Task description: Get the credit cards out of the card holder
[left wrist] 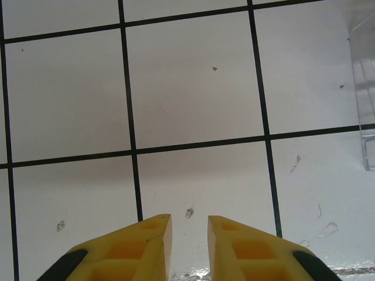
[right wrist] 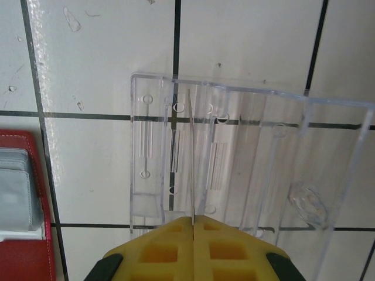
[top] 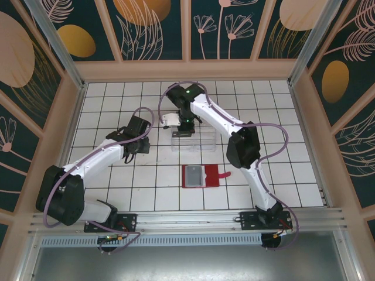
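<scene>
Lying open on the tiled table (top: 281, 117), the red card holder (top: 208, 177) shows its grey-blue inside, with its little tab pointing right. It sits near the arm bases, apart from both grippers. Just beyond it is a clear plastic ridged tray (top: 196, 141). The right gripper (right wrist: 192, 221) hangs over that tray, jaws pressed together on one credit card (right wrist: 191, 152). The card shows edge-on as a thin line, so its face and colour cannot be told. The left gripper (left wrist: 189, 225) hovers over bare tiles left of the tray, jaws a little apart with nothing between them. The right wrist view cuts the holder off at the frame edge, and the grey layers in its pocket cannot be counted. One holder, one tray, one card in grip.
</scene>
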You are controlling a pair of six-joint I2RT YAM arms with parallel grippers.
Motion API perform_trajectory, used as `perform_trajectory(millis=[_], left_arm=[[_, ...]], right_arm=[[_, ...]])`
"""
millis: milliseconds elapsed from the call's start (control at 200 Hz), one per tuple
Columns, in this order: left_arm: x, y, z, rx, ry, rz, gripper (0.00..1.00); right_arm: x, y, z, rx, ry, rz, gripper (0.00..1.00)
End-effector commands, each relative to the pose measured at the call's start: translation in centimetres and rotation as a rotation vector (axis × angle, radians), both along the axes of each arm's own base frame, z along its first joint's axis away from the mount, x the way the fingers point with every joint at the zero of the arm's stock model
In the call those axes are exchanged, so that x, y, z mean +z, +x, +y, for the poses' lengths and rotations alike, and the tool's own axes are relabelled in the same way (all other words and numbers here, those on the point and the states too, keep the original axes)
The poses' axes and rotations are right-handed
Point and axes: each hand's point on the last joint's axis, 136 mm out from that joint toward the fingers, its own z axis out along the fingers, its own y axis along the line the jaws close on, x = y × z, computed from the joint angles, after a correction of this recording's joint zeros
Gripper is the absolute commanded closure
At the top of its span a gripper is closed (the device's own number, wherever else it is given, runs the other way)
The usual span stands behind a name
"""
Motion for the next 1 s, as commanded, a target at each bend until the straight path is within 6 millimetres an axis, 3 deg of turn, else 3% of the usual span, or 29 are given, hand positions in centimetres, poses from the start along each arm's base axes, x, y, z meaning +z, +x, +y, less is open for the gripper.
perform_trajectory(millis=[0,671,896,991], left_arm=[[0.2,0.3,0.3,-0.003,0.011,-0.001,0.76],[0.3,0.4,0.1,-0.007,-0.004,-0.001,0.76],[0.2,0.3,0.3,-0.004,0.006,-0.001,0.76],[0.1,0.3,0.3,-0.005,0.004,0.002,0.76]], right_arm=[[-1.9,-0.8,-0.5,0.027,-0.042,0.053,1.00],[-3.9,-0.8,-0.3,0.027,-0.045,0.084,1.00],[-3.3,-0.3,0.0,0.023,-0.037,0.052,0.81],[-2.9,0.0,0.1,0.017,-0.031,0.030,0.77]])
